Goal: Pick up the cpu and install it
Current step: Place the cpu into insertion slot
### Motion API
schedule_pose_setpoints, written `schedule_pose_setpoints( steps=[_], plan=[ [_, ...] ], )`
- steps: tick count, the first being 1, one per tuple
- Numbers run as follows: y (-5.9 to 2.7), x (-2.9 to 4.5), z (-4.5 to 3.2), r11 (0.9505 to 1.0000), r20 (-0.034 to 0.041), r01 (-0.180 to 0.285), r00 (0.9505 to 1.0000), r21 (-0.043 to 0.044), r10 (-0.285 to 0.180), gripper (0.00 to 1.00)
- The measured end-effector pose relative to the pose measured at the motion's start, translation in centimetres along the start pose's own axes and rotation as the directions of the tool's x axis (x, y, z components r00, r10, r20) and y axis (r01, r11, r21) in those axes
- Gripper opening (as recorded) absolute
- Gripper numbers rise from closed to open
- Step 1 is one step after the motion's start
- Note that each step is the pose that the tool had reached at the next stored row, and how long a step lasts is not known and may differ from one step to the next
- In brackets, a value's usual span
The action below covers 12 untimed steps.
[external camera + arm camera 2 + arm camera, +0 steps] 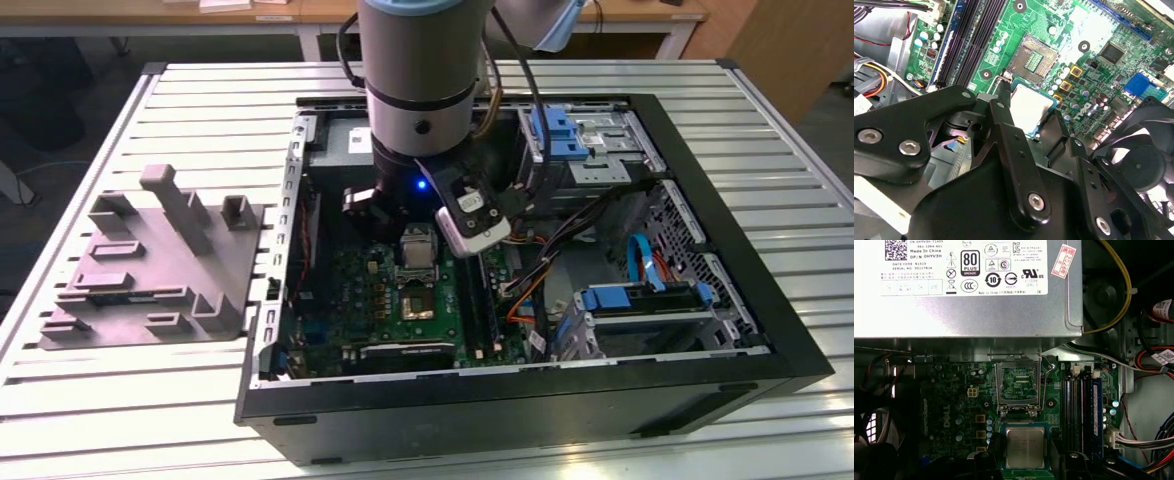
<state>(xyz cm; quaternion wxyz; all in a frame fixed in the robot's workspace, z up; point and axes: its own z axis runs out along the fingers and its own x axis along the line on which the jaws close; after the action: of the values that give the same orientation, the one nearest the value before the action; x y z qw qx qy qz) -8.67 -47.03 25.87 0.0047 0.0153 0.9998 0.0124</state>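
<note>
Cpu (pixel 1025 447) hangs inside the open black computer case (pixel 534 420), over the green motherboard (pixel 1094 30) and just beside its empty socket (pixel 1031 57). The gripper (pixel 1030 97) is clamped on it, black fingers (pixel 1009 135) pressed against two opposite edges of the small silvery chip.

exterior view above open case (pixel 534 405), both wrist views near motherboard (pixel 954 405)

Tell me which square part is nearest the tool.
The silvery-topped cpu, right at the tool; the open socket with bare contacts lies farther off.
</note>
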Motion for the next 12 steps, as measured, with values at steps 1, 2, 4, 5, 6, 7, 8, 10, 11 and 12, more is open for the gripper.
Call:
schedule_pose_setpoints(
  steps=[1, 2, 4, 5, 6, 7, 8, 10, 11, 12],
  plan=[
    [0.00, 0.00, 0.00, 1.0000, -0.0001, 0.000, 1.0000, 0.0000, 0.000, 0.47],
    [0.00, 0.00, 0.00, 1.0000, -0.0001, 0.000, 1.0000, 0.0000, 0.000, 0.47],
    [0.00, 0.00, 0.06, 1.0000, 0.0001, 0.000, 1.0000, -0.0003, 0.000, 0.47],
    [0.00, 0.00, 0.14, 1.0000, 0.0002, 0.000, 1.0000, -0.0004, 0.000, 0.47],
    [-0.01, 0.00, 0.21, 1.0000, 0.0000, 0.000, 1.0000, -0.0001, 0.000, 0.47],
    [-0.09, 0.00, 0.26, 1.0000, -0.0002, 0.000, 1.0000, 0.0002, 0.000, 0.47],
    [-0.18, -0.01, 0.32, 1.0000, -0.0003, 0.000, 1.0000, 0.0006, 0.000, 0.47],
    [-0.45, -0.01, 0.42, 1.0000, -0.0003, 0.000, 1.0000, 0.0029, 0.000, 0.47],
    [-0.57, -0.01, 0.52, 1.0000, -0.0003, 0.001, 1.0000, 0.0035, -0.001, 0.47],
    [-0.65, -0.02, 0.66, 1.0000, -0.0004, 0.005, 1.0000, 0.0034, -0.005, 0.47]
  ],
)
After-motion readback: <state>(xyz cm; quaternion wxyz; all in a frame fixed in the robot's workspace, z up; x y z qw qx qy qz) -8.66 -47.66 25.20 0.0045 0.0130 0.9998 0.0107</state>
